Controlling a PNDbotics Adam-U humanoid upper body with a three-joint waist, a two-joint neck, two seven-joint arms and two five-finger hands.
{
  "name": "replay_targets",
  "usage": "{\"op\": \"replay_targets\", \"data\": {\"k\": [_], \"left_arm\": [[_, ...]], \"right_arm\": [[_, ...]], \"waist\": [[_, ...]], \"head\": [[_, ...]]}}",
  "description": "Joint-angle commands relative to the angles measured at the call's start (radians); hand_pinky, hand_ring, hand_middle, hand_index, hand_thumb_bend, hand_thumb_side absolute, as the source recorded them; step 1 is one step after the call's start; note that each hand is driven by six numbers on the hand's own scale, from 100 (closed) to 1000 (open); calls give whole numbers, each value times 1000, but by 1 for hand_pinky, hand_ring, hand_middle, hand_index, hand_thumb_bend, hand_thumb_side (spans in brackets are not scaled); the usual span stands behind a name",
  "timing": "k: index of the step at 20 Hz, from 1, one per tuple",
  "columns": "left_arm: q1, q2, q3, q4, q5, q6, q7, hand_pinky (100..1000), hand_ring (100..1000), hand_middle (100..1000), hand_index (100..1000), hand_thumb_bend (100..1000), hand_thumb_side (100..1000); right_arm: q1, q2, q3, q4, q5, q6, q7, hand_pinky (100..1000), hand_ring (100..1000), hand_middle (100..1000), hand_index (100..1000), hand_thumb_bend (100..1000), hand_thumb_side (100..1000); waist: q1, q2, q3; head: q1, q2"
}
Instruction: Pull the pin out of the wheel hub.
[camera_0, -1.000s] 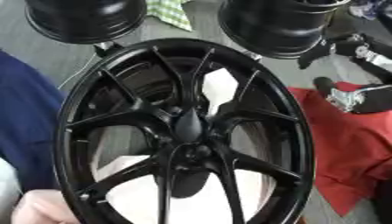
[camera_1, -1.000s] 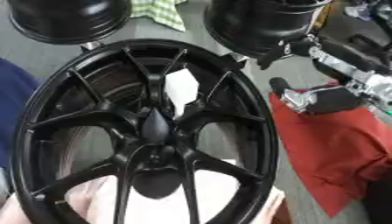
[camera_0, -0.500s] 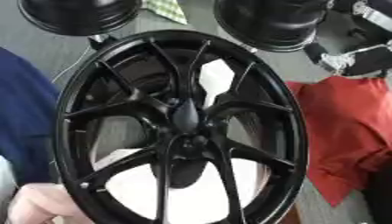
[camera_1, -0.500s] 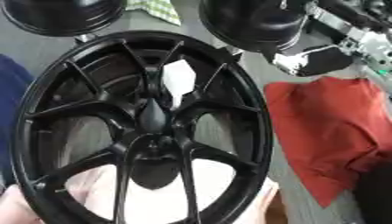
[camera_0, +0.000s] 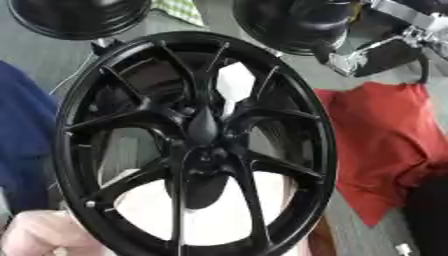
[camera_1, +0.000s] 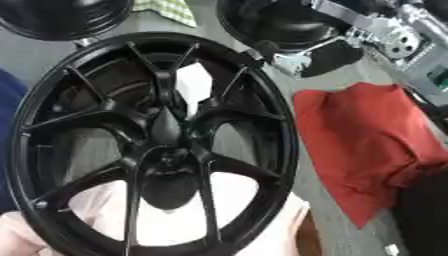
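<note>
Right eye view, right hand at wheel hub rim, finger state unclear

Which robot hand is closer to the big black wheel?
Right. The right hand is just past the wheel's upper right rim, above the red cloth. The left hand shows in neither view.

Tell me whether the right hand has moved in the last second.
Yes: the right hand went up the view, off the red cloth's top edge.
</note>
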Motion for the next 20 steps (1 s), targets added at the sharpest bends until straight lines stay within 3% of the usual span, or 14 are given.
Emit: {"op": "replay_targets", "data": {"k": [1,11,15,20], "left_arm": [[-2,9,-5,-9,6,1,-9,673,575,533,733,321,531],[3,-3,-11,0,11,4,-16,673,573,522,733,327,533],[5,-5,-13,3,10,5,-20,673,573,522,734,329,533],[10,-9,-14,8,10,6,-22,673,573,522,734,330,535]], "right_arm": [[-26,-26,1,24,0,1,39,826,815,746,811,138,490],[-128,-24,42,160,-1,-3,168,823,817,750,810,124,521],[-143,-21,50,167,-1,-7,186,821,821,757,816,142,521],[-165,-10,63,134,-5,-16,234,817,843,779,855,231,538]], "waist": [[7,-10,3],[14,-6,21],[15,-5,25],[21,-4,24]], "head": [[-5,-16],[-20,-36],[-29,-29],[-37,-26]]}}
